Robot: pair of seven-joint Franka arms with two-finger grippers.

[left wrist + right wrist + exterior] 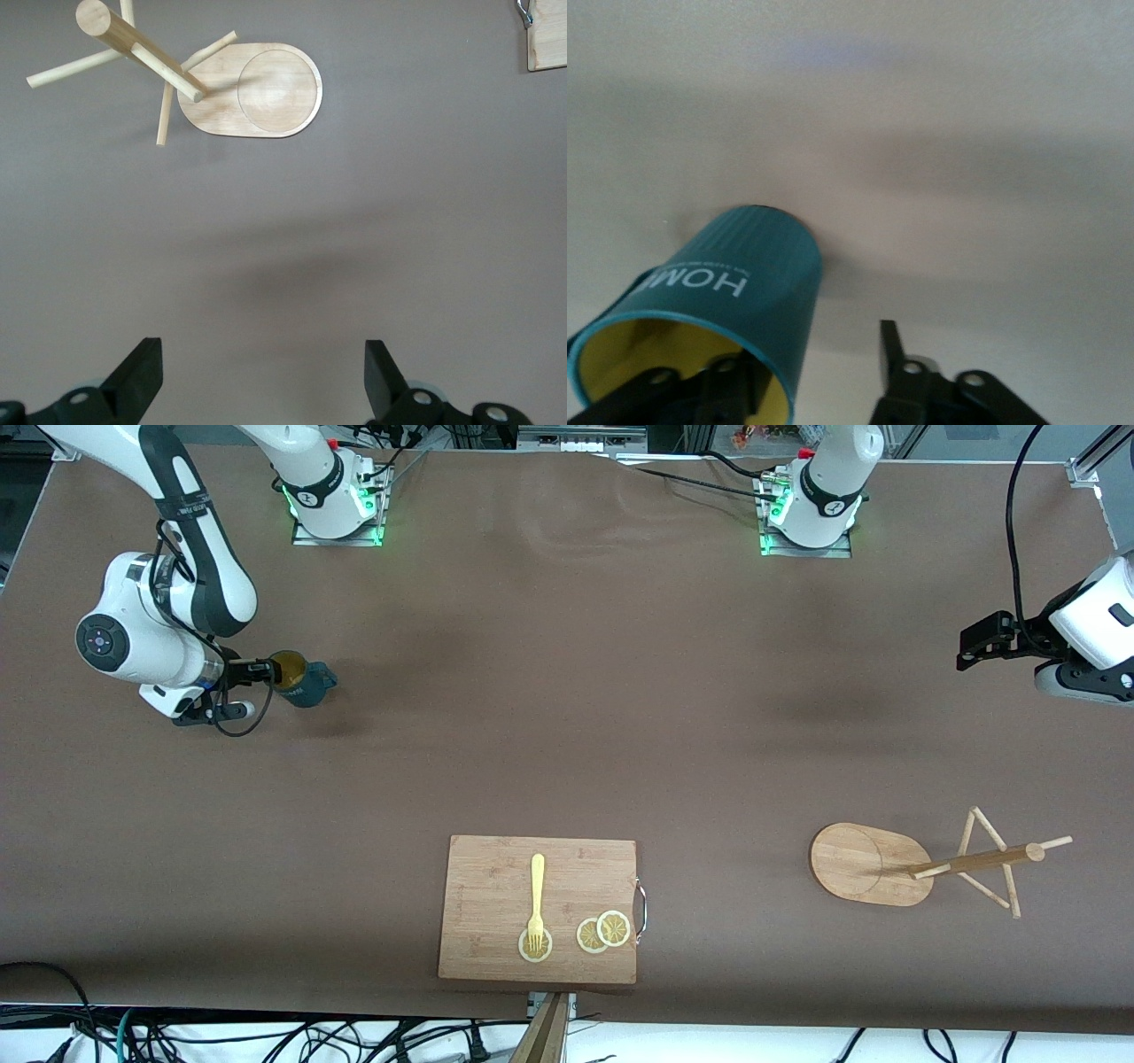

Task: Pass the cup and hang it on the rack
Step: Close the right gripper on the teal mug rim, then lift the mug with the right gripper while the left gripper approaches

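1. Fingers of the right gripper [819, 376] are closing on the small dark teal cup [301, 680] at its rim, on the brown counter [567, 717].
2. Left gripper [264, 376] fingers spread, waiting over bare counter near the light wooden rack [939, 862].

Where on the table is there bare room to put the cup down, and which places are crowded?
The widest bare patch is the middle of the table, between the cup at the right gripper and the open left gripper. Another lies between the cutting board and the rack. The board, with fork and lemon slices, is crowded.
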